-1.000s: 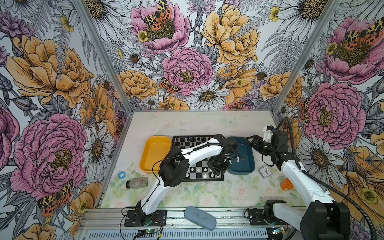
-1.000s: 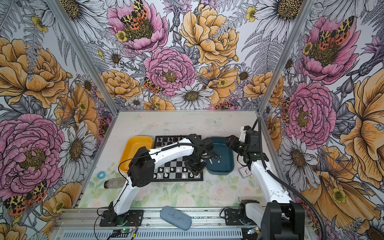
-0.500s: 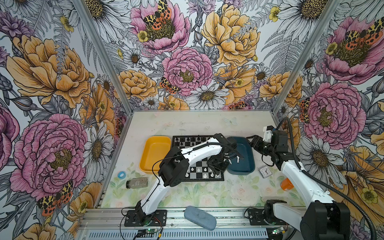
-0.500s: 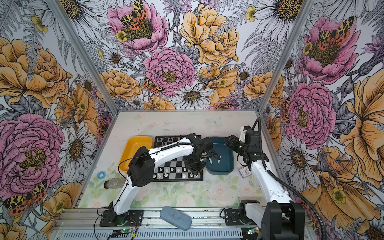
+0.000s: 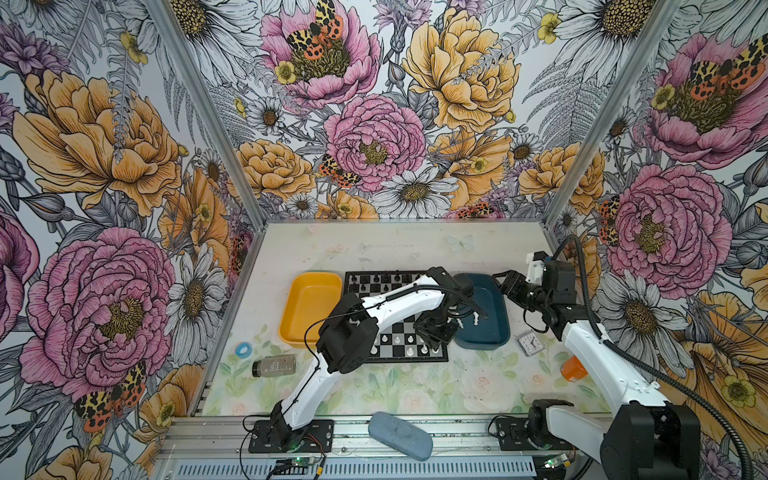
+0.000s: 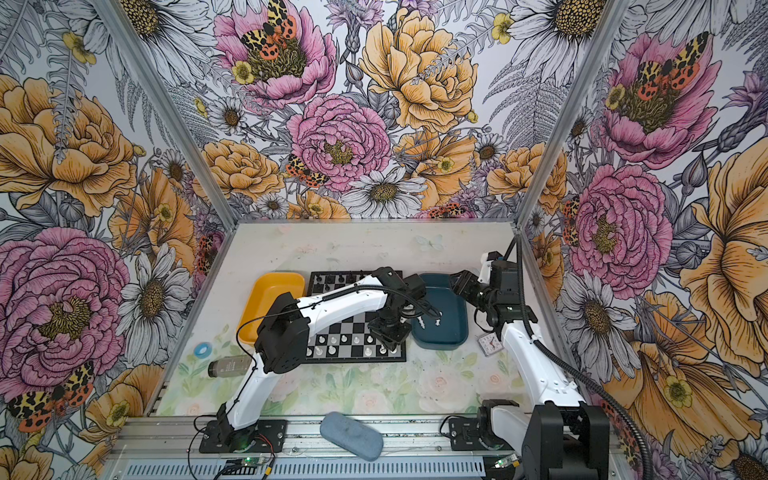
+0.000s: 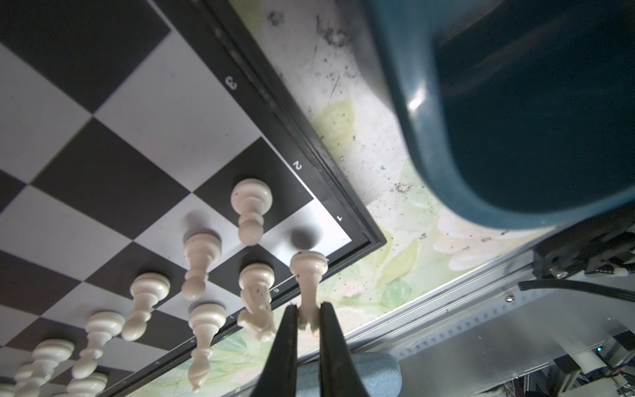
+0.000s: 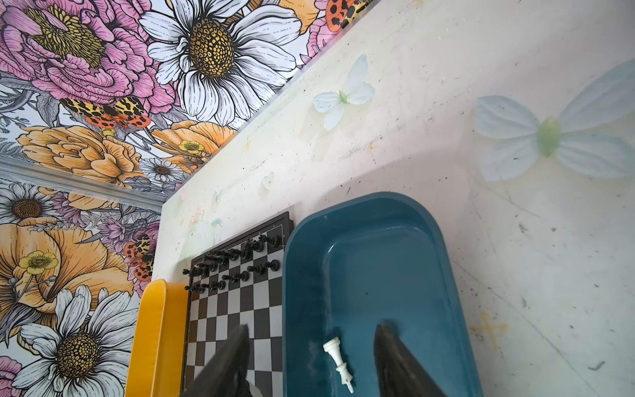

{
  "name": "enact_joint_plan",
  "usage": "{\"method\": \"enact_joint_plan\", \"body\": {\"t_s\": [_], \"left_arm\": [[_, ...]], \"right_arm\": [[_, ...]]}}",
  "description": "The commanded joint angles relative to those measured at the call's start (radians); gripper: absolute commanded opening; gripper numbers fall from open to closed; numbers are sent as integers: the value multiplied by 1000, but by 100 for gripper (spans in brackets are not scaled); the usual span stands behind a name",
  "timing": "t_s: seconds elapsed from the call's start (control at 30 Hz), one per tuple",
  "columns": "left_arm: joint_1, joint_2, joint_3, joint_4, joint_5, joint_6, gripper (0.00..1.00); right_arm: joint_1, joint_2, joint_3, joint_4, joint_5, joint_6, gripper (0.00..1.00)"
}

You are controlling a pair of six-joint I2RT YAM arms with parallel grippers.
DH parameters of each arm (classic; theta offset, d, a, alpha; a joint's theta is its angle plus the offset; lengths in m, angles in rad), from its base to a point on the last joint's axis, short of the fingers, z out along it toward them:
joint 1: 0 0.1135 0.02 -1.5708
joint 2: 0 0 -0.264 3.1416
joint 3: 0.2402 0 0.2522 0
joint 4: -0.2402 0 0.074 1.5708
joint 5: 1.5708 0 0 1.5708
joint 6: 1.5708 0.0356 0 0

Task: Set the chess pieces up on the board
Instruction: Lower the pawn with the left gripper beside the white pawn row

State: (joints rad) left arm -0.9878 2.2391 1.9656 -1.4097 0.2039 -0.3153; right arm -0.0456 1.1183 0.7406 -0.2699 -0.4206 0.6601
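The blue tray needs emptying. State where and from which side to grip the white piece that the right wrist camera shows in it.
Grip the piece at its slim waist, between wide base and head, coming straight down with the jaws across its length. It lies flat on its side on the tray floor, so the ends likely give little hold.

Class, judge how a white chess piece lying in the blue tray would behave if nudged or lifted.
Lying sideways in the glossy blue tray, the white chess piece probably rolls or slides when nudged. Small and thin, it looks light and rigid.
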Motion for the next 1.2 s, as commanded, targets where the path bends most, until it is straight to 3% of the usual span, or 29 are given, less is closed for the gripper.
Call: {"method": "enact_joint_plan", "body": {"t_s": [0.0,0.57,1.17], "left_arm": [[6,24,16,5,22,-13,0],[7,35,24,7,33,-16,11],[2,34,30,5,26,-16,30]], "right_arm": [[-5,-12,-9,20,-12,-14,60],[-6,-14,-13,20,-10,-15,60],[-7,-17,-14,18,-12,-15,60]]}}
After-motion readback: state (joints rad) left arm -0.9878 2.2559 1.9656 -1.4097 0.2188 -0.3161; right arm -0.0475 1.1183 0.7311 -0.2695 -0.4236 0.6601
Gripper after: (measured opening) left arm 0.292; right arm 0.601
